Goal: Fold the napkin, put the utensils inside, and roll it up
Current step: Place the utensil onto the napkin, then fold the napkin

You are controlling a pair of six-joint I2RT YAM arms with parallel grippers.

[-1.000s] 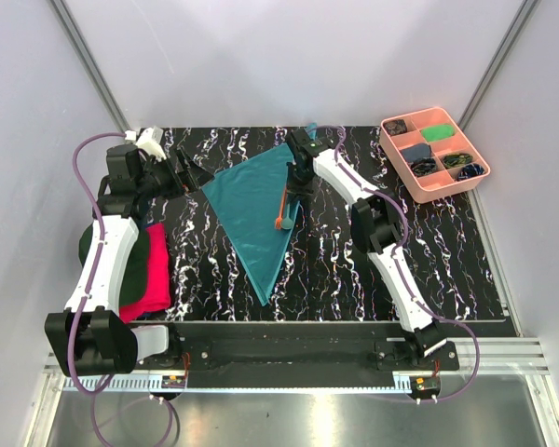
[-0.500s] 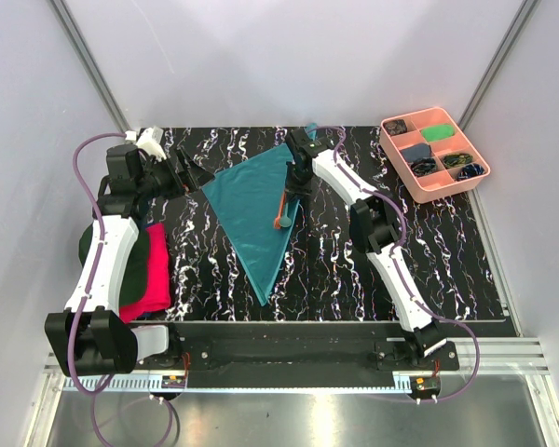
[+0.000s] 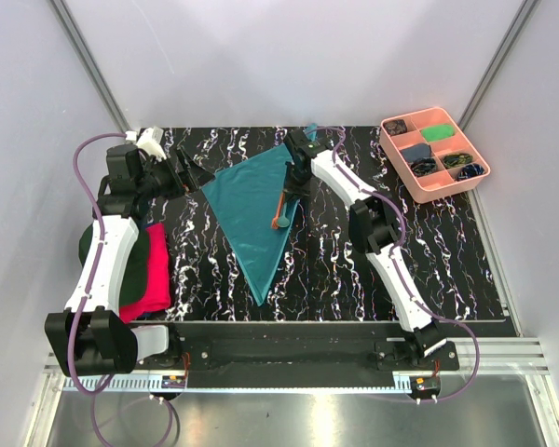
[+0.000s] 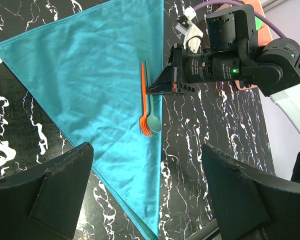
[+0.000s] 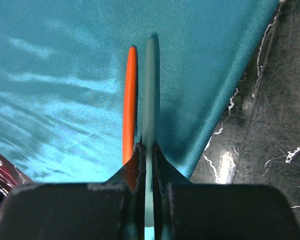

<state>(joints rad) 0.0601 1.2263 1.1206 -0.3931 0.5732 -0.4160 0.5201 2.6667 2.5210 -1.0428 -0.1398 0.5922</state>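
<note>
Looking down from the top camera, I see the soft teal cloth napkin (image 3: 252,209) folded into a triangle, flat on the black white-veined table (image 3: 345,270), its long point toward the arm bases. The slim orange plastic fork (image 3: 281,207) lies along the napkin's right edge, and the right gripper (image 3: 296,186) sits at its far end. The left gripper (image 3: 201,180) is at the napkin's left corner; from here I cannot tell whether it touches the cloth. A bright pink-red cloth (image 3: 154,270) and a dark green cap (image 3: 86,244) lie under the left arm. A pink compartment tray (image 3: 400,158) stands at the far right, well apart.

On the left wrist camera, my own fingers (image 4: 50,190) are spread wide with nothing between them. Beyond them the fork (image 4: 144,107) and the slim teal plastic spoon (image 4: 154,120) lie side by side on the napkin, touching, just inside its right edge. The right gripper's tips meet their handles.

On the right wrist camera, the right gripper (image 5: 147,150) is pressed together, pinching the spoon's handle (image 5: 149,90). The fork's handle (image 5: 130,100) runs just beside it and behind the left finger; I cannot tell whether it is gripped too. Both rest on the napkin (image 5: 65,75).
</note>
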